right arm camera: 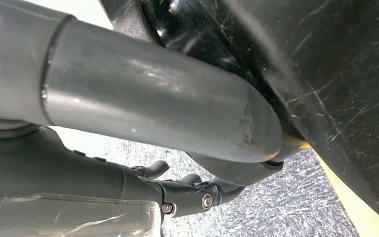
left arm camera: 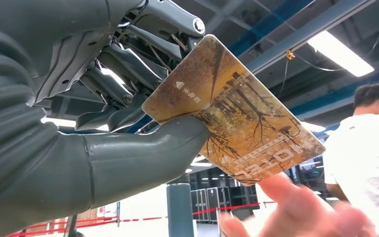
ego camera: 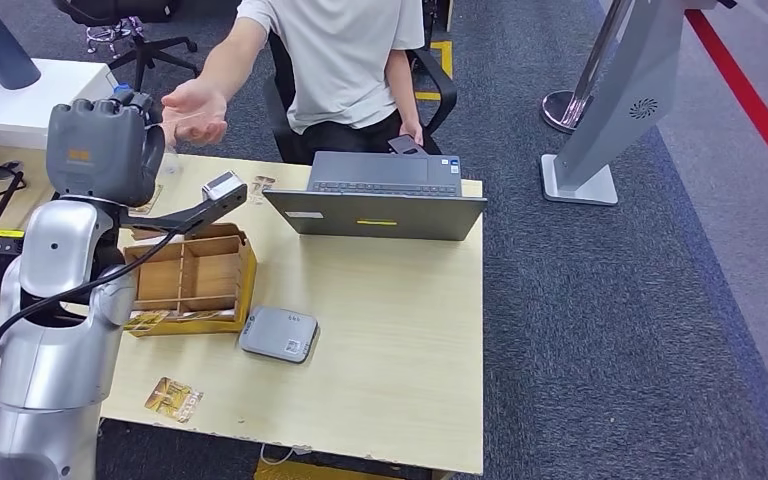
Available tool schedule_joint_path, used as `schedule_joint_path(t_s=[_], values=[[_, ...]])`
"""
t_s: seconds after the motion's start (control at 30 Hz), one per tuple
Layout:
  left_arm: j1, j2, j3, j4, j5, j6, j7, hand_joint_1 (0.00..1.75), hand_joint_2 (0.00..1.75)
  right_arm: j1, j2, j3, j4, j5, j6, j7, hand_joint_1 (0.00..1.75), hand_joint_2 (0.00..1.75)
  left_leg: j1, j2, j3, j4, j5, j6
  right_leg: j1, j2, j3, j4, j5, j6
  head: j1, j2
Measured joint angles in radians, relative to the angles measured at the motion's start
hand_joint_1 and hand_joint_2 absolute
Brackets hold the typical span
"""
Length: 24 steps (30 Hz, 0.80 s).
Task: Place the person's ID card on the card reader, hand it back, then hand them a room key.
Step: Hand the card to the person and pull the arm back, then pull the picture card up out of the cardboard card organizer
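left hand (left arm camera: 128,123) up over the desk (ego camera: 400,330), thumb and fingers pinching a brown card (left arm camera: 237,113), person's open palm (ego camera: 195,112) right beside it, right hand (right arm camera: 143,123) fingers can't tell

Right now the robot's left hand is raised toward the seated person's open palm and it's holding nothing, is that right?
Not quite. The left hand is raised toward the person's open palm, but it isn't empty: the left wrist view shows a brown patterned card pinched between its thumb and fingers.
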<state>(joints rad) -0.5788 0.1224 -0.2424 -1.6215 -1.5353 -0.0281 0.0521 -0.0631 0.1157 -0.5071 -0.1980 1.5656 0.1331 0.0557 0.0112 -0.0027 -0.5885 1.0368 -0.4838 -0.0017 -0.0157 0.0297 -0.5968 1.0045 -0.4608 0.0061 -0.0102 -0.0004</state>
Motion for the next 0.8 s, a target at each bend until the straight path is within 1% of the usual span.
schedule_joint_path(t_s=[0.03,0.17,0.37,0.47,0.57,0.63,0.73,0.8], values=[[-0.003,0.0,0.001,0.004,0.0,-0.002,-0.001,1.75,1.75,0.0,0.0,0.0,0.0,0.0,0.0,0.0,0.0,0.0,0.0,0.0,0.0,0.0,0.0,0.0,0.0,0.0,0.0,0.0,0.0,0.0,0.0,0.0],[-0.005,-0.005,0.002,0.013,0.005,-0.012,-0.003,0.0,1.75,0.0,0.0,0.0,0.0,0.0,0.0,0.0,0.0,0.0,0.0,0.0,0.0,0.0,-0.001,0.001,0.0,0.0,0.0,-0.001,0.0,0.0,0.0,0.0],[-0.003,-0.018,-0.003,0.014,0.023,-0.014,-0.012,0.0,1.75,0.0,0.0,0.0,0.0,0.0,-0.004,-0.002,0.0,0.0,0.0,0.0,0.0,0.0,-0.001,0.001,0.0,0.0,0.0,-0.001,0.0,0.0,0.0,0.0],[0.01,-0.023,-0.014,0.0,0.024,-0.005,-0.015,0.0,1.75,0.0,0.0,0.0,0.0,0.0,-0.005,-0.002,0.0,0.0,0.0,0.001,0.0,0.0,-0.001,0.001,0.0,0.0,0.0,-0.001,0.0,0.0,0.0,0.0],[0.045,-0.023,-0.036,-0.041,0.029,0.009,-0.024,0.0,1.75,0.0,0.0,0.0,0.0,-0.003,-0.007,0.0,0.0,0.0,0.0,0.001,0.0,0.0,-0.001,0.001,0.0,0.001,0.0,-0.001,0.0,0.0,0.0,0.0],[0.083,-0.019,-0.055,-0.077,0.049,0.014,-0.037,0.0,1.75,0.001,0.0,0.0,0.0,-0.01,-0.01,0.001,0.0,0.0,0.0,0.001,0.0,0.0,-0.001,0.0,0.0,0.001,0.0,-0.001,-0.001,0.001,0.0,0.0],[0.15,0.008,-0.089,-0.133,0.116,0.004,-0.065,0.0,1.75,0.003,0.001,-0.002,0.0,-0.027,-0.019,0.004,0.0,0.0,0.0,0.001,0.0,0.0,-0.002,0.0,0.0,0.001,0.0,-0.001,-0.001,0.001,0.0,0.0],[0.212,0.057,-0.112,-0.167,0.188,-0.006,-0.091,0.0,1.75,0.007,0.002,-0.007,0.0,-0.04,-0.027,0.007,0.0,0.0,0.0,0.003,0.001,-0.001,-0.003,0.0,0.0,0.002,0.0,-0.001,-0.002,0.001,0.001,0.0]])
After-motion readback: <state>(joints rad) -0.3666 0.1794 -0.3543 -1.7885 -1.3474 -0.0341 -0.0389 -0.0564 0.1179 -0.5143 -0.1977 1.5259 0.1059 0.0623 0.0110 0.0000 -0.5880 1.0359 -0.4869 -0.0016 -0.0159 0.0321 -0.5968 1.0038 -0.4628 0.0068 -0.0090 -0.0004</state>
